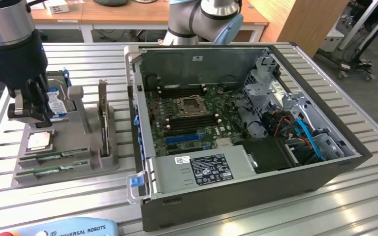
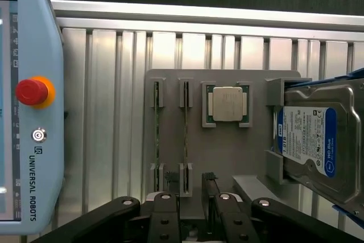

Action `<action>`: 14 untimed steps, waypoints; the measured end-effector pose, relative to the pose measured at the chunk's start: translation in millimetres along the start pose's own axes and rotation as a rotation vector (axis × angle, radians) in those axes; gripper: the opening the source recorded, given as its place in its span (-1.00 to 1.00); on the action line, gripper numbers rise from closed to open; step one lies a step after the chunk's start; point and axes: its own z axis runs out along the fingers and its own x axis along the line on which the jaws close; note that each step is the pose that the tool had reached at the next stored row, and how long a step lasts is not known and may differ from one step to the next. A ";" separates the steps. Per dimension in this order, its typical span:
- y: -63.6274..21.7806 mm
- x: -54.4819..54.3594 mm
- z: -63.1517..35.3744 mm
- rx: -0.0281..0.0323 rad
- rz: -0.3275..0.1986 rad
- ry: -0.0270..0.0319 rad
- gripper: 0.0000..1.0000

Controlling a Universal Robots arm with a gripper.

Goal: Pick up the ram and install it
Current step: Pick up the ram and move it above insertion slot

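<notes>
Hovering above the grey fixture on the bench, the hand had its fingers spread and gripped nothing. Through the wrist camera I could see the ram standing on edge in its slot in the fixture, roughly in line with the gap between the fingers. A twin stick stood in the slot just beside it.

By my reading the job was at its very start. No stick was lifted, and the long dark memory slots by the processor socket looked bare in the exterior view. The pick, the carry across to the open computer case and the seating were all left to do.

Near the ram, a loose processor lay flat in its pocket. Beyond it the hard drive with the blue label stood propped up, tall enough that I judged it the likeliest thing to be clipped. The teach pendant with its red stop button lay on the bench past the twin stick. The case stood apart, toward the exterior view's right, with its side wall between the fixture and the board.
</notes>
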 end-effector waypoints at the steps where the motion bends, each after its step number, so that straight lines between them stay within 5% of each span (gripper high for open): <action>1: 0.0 1.4 0.0 0.0001 -0.001 0.0000 -0.41; 14: 0.3 20.2 -0.4 -0.0002 -0.010 0.0004 -0.41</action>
